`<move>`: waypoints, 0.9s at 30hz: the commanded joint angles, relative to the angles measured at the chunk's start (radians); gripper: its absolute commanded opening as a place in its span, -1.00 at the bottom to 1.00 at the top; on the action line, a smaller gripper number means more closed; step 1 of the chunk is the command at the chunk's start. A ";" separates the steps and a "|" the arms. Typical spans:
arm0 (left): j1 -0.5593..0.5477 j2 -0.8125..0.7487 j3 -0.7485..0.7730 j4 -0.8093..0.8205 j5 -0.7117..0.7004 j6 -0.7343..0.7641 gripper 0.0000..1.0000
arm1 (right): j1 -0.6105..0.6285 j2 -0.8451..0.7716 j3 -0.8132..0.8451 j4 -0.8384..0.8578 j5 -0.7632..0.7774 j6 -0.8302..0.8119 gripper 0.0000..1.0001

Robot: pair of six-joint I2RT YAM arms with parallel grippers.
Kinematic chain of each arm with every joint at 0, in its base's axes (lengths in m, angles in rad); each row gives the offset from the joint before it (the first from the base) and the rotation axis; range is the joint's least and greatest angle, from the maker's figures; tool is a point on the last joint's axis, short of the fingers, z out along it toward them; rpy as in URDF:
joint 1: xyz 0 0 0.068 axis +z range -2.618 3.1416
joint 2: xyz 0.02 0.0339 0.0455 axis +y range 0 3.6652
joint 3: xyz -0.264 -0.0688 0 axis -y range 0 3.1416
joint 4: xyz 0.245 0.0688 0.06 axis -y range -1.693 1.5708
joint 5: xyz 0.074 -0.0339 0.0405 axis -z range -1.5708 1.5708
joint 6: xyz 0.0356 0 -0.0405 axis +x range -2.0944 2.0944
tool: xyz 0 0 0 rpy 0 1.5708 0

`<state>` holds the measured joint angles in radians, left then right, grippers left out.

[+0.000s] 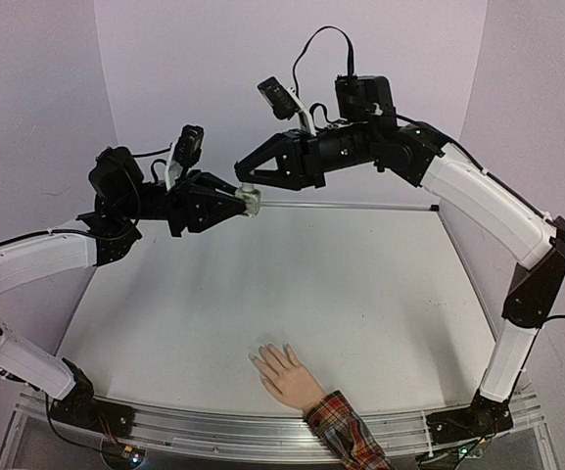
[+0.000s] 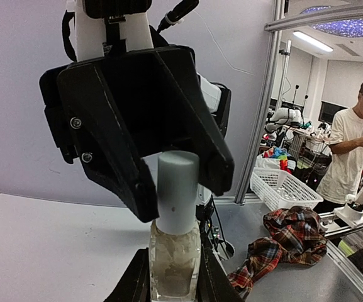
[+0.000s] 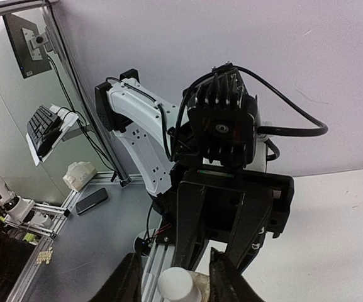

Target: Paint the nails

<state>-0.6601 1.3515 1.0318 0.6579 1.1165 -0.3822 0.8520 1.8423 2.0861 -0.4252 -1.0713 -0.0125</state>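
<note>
My left gripper (image 1: 239, 204) is shut on a small polish bottle (image 1: 252, 202), held high above the back of the table. In the left wrist view the glass bottle (image 2: 175, 261) stands between my left fingers (image 2: 131, 283), its grey-white cap (image 2: 177, 189) on top. My right gripper (image 1: 245, 180) is open and straddles the cap (image 3: 180, 286), with a small gap on each side. The flesh-coloured mannequin hand (image 1: 287, 374) lies palm down at the near edge, with a red plaid cuff (image 1: 346, 431). Its pale nails (image 1: 262, 351) point to the far left.
The white table (image 1: 380, 294) has a metal rail (image 1: 213, 429) along its near edge and white walls behind. Beyond the table are a plaid cloth (image 2: 288, 236), a white basket (image 2: 282, 189) and a standing person (image 2: 351, 157).
</note>
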 commanded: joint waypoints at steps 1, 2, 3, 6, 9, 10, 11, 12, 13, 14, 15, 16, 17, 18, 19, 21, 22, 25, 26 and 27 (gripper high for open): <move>0.002 -0.007 0.052 0.060 -0.003 -0.009 -1.00 | 0.002 0.005 0.031 0.067 -0.019 0.040 -0.60; 0.002 -0.012 0.051 0.051 -0.018 0.007 -1.00 | 0.002 0.002 0.026 0.068 -0.016 0.040 -0.65; 0.001 -0.018 0.049 0.031 -0.039 0.025 -1.00 | 0.002 -0.001 0.017 0.068 -0.011 0.038 -0.70; 0.002 -0.047 0.042 -0.031 -0.155 0.092 -1.00 | 0.002 -0.022 -0.029 0.068 0.043 0.025 -0.90; 0.003 -0.086 0.029 -0.110 -0.385 0.171 -1.00 | 0.003 -0.075 -0.114 0.084 0.192 0.021 -1.00; 0.002 -0.094 0.032 -0.152 -0.487 0.193 -1.00 | 0.007 -0.087 -0.142 0.095 0.261 0.022 -1.00; 0.003 -0.097 0.036 -0.179 -0.555 0.214 -1.00 | 0.015 -0.101 -0.169 0.099 0.347 0.022 -1.00; 0.003 -0.098 0.042 -0.203 -0.628 0.232 -1.00 | 0.024 -0.113 -0.193 0.102 0.435 0.022 -1.00; 0.002 -0.095 0.052 -0.220 -0.707 0.244 -1.00 | 0.040 -0.118 -0.208 0.102 0.531 0.023 -1.00; 0.002 -0.085 0.068 -0.239 -0.770 0.252 -1.00 | 0.060 -0.118 -0.213 0.100 0.640 0.021 -1.00; 0.002 -0.071 0.090 -0.266 -0.825 0.260 -1.00 | 0.092 -0.109 -0.210 0.091 0.786 0.003 -1.00; 0.002 -0.054 0.118 -0.296 -0.888 0.267 -1.00 | 0.124 -0.097 -0.204 0.086 0.930 -0.007 -1.00; 0.003 -0.036 0.146 -0.321 -0.951 0.274 -1.00 | 0.149 -0.082 -0.194 0.082 1.046 0.008 -1.00; 0.001 -0.023 0.168 -0.331 -1.006 0.283 -1.00 | 0.168 -0.057 -0.177 0.070 1.176 0.050 -1.00; 0.001 -0.007 0.178 -0.329 -1.066 0.294 -1.00 | 0.190 -0.026 -0.151 0.052 1.289 0.102 -1.00; -0.001 0.025 0.193 -0.307 -1.160 0.326 -1.00 | 0.223 0.041 -0.062 -0.028 1.472 0.214 -1.00; -0.001 0.045 0.197 -0.290 -1.190 0.344 -1.00 | 0.239 0.089 0.014 -0.099 1.555 0.274 -1.00; -0.002 0.105 0.216 -0.257 -1.213 0.368 -1.00 | 0.267 0.190 0.197 -0.231 1.668 0.392 -1.00; -0.003 0.120 0.219 -0.247 -1.210 0.370 -1.00 | 0.270 0.208 0.228 -0.247 1.674 0.409 -0.95; -0.003 0.130 0.221 -0.241 -1.206 0.370 -1.00 | 0.272 0.215 0.248 -0.253 1.675 0.417 -0.82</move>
<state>-0.7162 1.4280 1.1708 0.2909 0.2344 -0.0184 1.0495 1.9982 2.2232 -0.3942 0.4118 0.2471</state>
